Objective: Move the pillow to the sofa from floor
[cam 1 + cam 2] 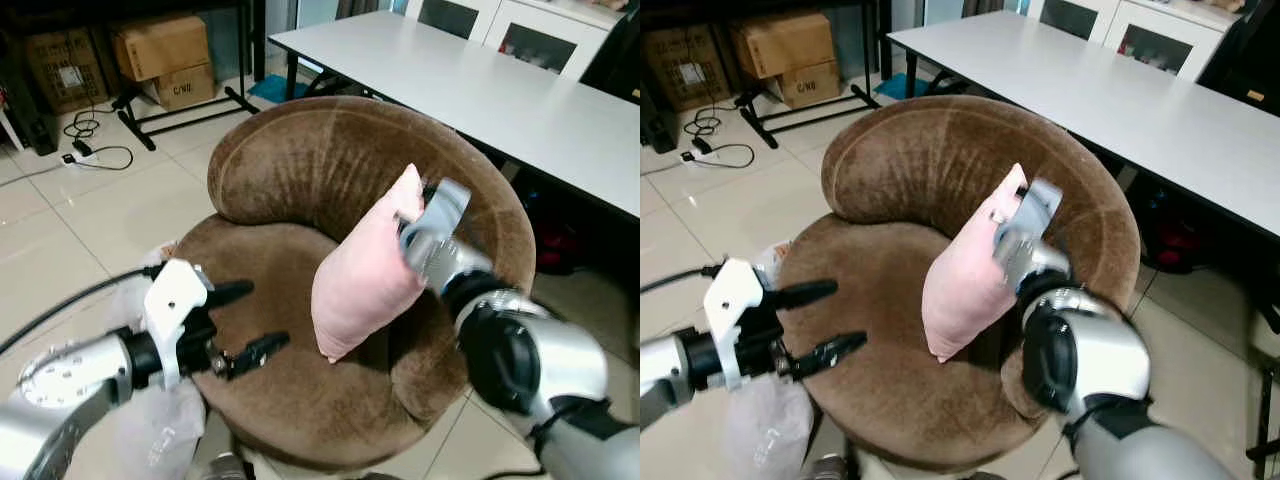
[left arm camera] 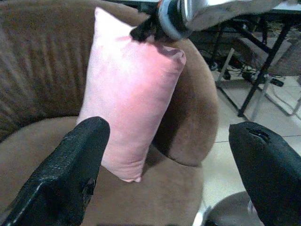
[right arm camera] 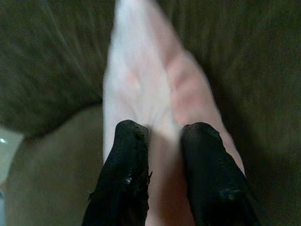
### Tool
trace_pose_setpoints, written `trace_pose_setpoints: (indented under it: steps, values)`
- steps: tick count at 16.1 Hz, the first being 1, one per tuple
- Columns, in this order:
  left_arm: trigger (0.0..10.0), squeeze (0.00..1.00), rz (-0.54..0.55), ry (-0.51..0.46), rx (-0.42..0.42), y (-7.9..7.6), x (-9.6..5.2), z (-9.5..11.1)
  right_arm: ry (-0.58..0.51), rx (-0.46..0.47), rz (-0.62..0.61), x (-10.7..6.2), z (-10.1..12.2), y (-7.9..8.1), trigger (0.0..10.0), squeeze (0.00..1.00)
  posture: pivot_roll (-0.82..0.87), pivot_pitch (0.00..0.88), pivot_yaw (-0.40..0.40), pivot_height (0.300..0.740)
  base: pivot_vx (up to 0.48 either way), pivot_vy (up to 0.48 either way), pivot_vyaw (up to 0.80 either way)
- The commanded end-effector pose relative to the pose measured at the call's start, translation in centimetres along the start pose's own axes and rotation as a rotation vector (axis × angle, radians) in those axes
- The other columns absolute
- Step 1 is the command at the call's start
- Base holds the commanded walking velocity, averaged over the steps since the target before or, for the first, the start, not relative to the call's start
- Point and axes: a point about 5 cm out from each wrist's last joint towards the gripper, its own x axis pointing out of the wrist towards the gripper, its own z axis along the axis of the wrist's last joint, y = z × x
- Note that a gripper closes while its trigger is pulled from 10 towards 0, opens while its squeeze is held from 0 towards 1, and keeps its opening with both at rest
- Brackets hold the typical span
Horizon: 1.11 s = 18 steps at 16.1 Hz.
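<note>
Soft pink pillow upright on round brown velvety sofa — right gripper apparently pinching its top edge; left gripper spread, near-left, apart.

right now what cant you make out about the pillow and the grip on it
- Right tool on the pillow: in both eye views the robot's own wrist covers the fingertips. The right wrist view shows them pinching the fabric, but it is blurred.
- Pillow's far side: hidden against the brown sofa backrest.
- Pillow's bottom corner: seems to touch the seat; contact unclear.
- Left tool: open, apart from the pillow.
</note>
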Motion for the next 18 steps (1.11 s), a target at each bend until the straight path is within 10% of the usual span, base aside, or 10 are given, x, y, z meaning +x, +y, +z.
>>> trace_pose_setpoints:
  steps: [1,2,4,5,6,10,14,18]
  values:
    - [10.0,1.00,0.031,0.016,0.016,0.4,0.4,-0.2,-0.045,-0.026,0.006,-0.1,1.7,0.0,10.0,1.00,0.06,0.000,-0.082,0.740,0.000,0.000,0.00]
    - [10.0,1.00,0.080,0.008,0.021,0.8,0.9,-0.4,-0.057,-0.046,0.026,-0.1,2.2,0.0,10.0,0.00,0.05,0.000,-0.073,0.740,0.000,0.000,0.00]
    - [10.0,1.00,0.197,-0.006,0.014,1.6,1.8,-0.7,-0.076,-0.068,0.056,-0.1,2.8,-0.2,10.0,0.00,0.04,0.000,-0.059,0.740,0.000,0.000,0.00]
    - [10.0,0.38,0.326,-0.009,-0.050,2.4,2.2,-1.2,-0.094,-0.100,0.084,-0.1,3.3,-0.4,10.0,0.00,0.03,0.000,-0.050,0.740,0.000,0.000,0.00]
    - [10.0,0.00,0.373,-0.017,-0.078,2.6,2.3,-1.6,-0.105,-0.116,0.118,-0.2,3.5,-0.4,10.0,0.00,0.01,0.000,-0.038,0.740,0.000,0.000,0.00]
    - [10.0,0.00,0.668,-0.069,-0.160,3.2,2.4,-3.5,-0.157,-0.235,0.398,-1.0,2.3,-0.4,10.0,0.00,-0.02,0.000,-0.013,0.740,0.000,0.000,0.00]
    - [10.0,0.00,0.759,-0.095,-0.045,3.3,2.9,-3.3,-0.257,-0.398,0.495,-6.9,-1.6,-4.5,10.0,0.00,0.00,0.000,-0.072,0.740,0.000,0.000,0.00]
    - [10.0,0.00,0.794,-0.112,-0.024,2.6,2.0,-3.9,-0.260,-0.437,0.395,-9.5,-4.7,-7.2,10.0,0.00,0.02,0.000,-0.095,0.740,0.000,0.000,0.00]
